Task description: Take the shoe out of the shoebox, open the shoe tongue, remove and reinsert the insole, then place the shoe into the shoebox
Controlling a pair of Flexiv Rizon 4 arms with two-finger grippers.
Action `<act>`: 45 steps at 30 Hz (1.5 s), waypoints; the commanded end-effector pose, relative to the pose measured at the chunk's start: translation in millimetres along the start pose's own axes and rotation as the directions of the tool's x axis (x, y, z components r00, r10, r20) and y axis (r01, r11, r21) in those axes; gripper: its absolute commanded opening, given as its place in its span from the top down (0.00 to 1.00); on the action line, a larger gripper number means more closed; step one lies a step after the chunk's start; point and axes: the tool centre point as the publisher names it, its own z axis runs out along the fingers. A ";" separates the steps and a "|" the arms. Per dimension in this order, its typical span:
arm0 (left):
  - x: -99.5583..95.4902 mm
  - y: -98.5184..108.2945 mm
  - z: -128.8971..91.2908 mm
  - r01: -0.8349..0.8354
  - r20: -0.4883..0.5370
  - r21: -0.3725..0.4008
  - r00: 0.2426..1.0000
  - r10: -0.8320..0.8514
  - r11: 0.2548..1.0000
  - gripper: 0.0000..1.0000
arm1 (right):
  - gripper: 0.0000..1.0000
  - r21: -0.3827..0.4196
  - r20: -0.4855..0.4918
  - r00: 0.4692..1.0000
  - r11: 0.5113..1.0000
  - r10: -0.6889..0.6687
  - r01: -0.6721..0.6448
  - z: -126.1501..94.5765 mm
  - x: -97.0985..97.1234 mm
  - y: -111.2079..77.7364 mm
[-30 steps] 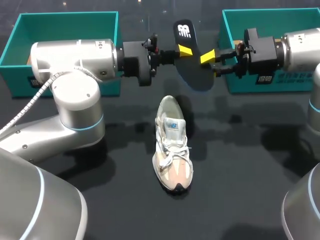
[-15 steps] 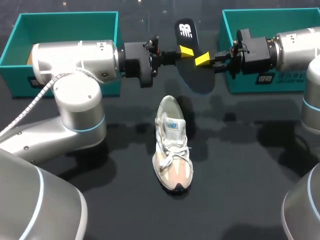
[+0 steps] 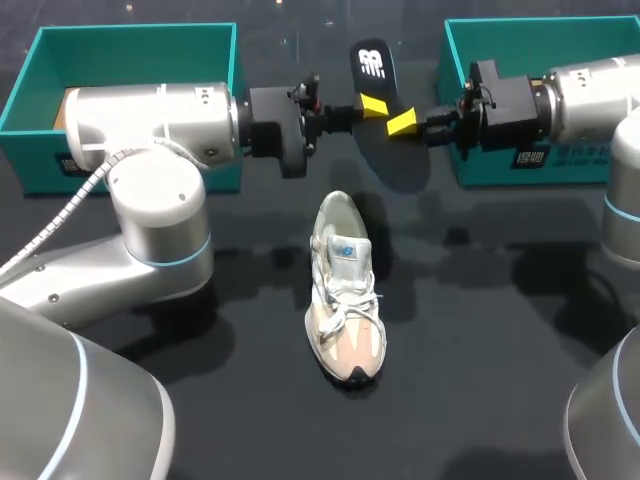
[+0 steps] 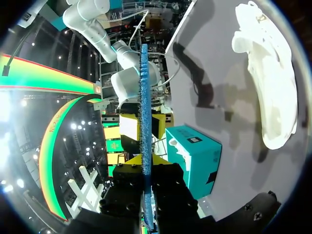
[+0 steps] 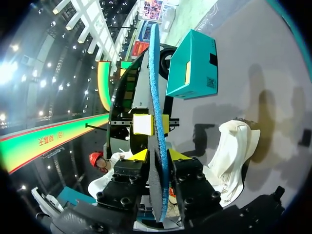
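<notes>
The right gripper (image 3: 402,124) has slid leftward and now pinches the insole (image 3: 372,65) from its right side. The left shoebox (image 3: 135,28) sits at the table's far-left edge. The left gripper (image 3: 365,104) pinches the insole's other side, holding it aloft. The right shoebox (image 3: 520,22) sits far right. The shoe (image 3: 343,290) lies alone on open table (image 3: 480,330).

Nothing can be read — a white logo (image 3: 372,62) on the insole (image 3: 392,150), a white label (image 3: 72,163) on the left shoebox (image 3: 25,150), another on the right shoebox (image 3: 570,170), a blue tag (image 3: 346,248) on the shoe (image 3: 345,300).

Overhead head view, close wrists sharing insole (image 4: 144,107)
</notes>
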 end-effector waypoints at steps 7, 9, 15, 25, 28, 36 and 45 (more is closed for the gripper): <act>1.2 0.1 2.2 -0.009 -0.001 -0.005 1.000 0.009 1.000 1.00 | 0.67 0.030 -0.016 1.000 1.000 0.003 -0.003 8.0 3.2 1.4; 0.9 0.6 1.8 -0.009 0.001 -0.006 1.000 0.009 1.000 1.00 | 0.69 0.039 -0.022 1.000 0.999 0.008 -0.007 10.0 2.6 1.9; 1.1 1.2 1.0 -0.007 0.004 -0.008 1.000 0.007 1.000 1.00 | 0.85 0.048 -0.035 0.999 0.999 0.013 -0.011 13.5 1.8 1.5; 1.0 1.0 -1.4 0.012 0.004 0.005 1.000 -0.012 1.000 1.00 | 1.00 0.030 -0.034 0.999 1.000 0.000 0.001 14.9 3.1 -1.5; -2.4 1.0 -7.9 0.054 -0.002 0.025 0.999 -0.054 0.998 0.00 | 1.00 0.020 -0.029 1.000 1.000 -0.008 0.008 12.4 2.0 -1.9; -4.3 6.1 -52.8 0.225 -0.184 0.017 0.958 -0.218 0.974 0.00 | 1.00 0.000 -0.013 0.999 0.999 -0.038 0.038 -5.9 -8.0 -0.5; 4.3 0.0 -81.0 0.243 -0.355 0.014 0.908 -0.222 0.970 0.00 | 1.00 0.037 -0.042 0.993 0.993 -0.112 0.113 -14.9 -18.5 6.2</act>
